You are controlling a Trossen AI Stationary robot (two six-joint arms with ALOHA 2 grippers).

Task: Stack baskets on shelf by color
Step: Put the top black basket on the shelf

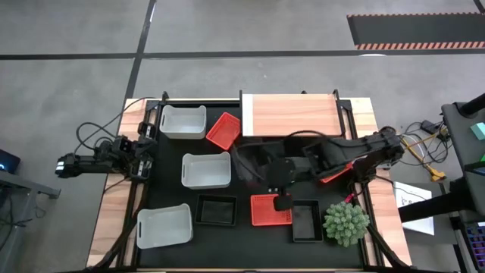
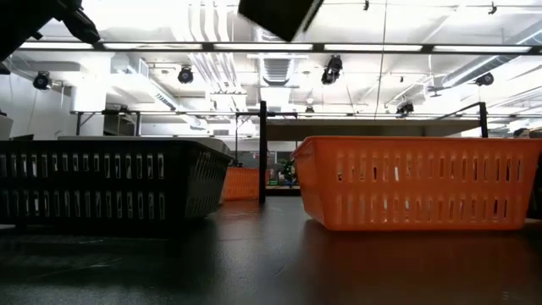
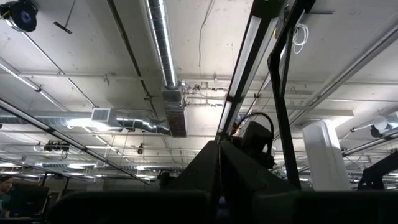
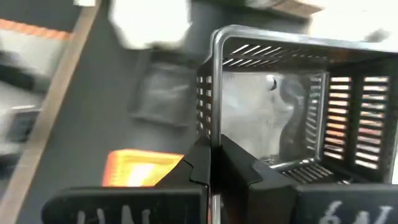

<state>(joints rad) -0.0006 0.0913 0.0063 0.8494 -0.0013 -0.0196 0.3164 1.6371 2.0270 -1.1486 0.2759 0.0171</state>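
While your right gripper point(image 4: 211, 171) is up off the mat, its fingers are pinched on the rim of a black basket point(image 4: 280, 106), clamped at one corner, so the basket hangs out past the fingertips with its slotted walls and floor facing the wrist camera. From overhead you see that gripper point(image 1: 279, 182) and its load over the middle of the black mat point(image 1: 241, 227), close to the shelf point(image 1: 292, 114), which lies beyond the fingers at the far edge and carries no basket.

Just beneath and slightly ahead of the fingers sits a red-orange basket point(image 1: 270, 210) flat on the mat; a black one point(image 1: 217, 210) lies to one side of it and another black one point(image 1: 306, 221) to the other, next to the green plant point(image 1: 346, 222). Another red-orange basket point(image 1: 223, 130) lies tilted by the shelf's left end. Three white baskets point(image 1: 206, 170) stay on the left half of the mat.

Your left gripper point(image 1: 144, 148) waits at the table's left edge, well apart from everything; you cannot tell from these views how its fingers stand.
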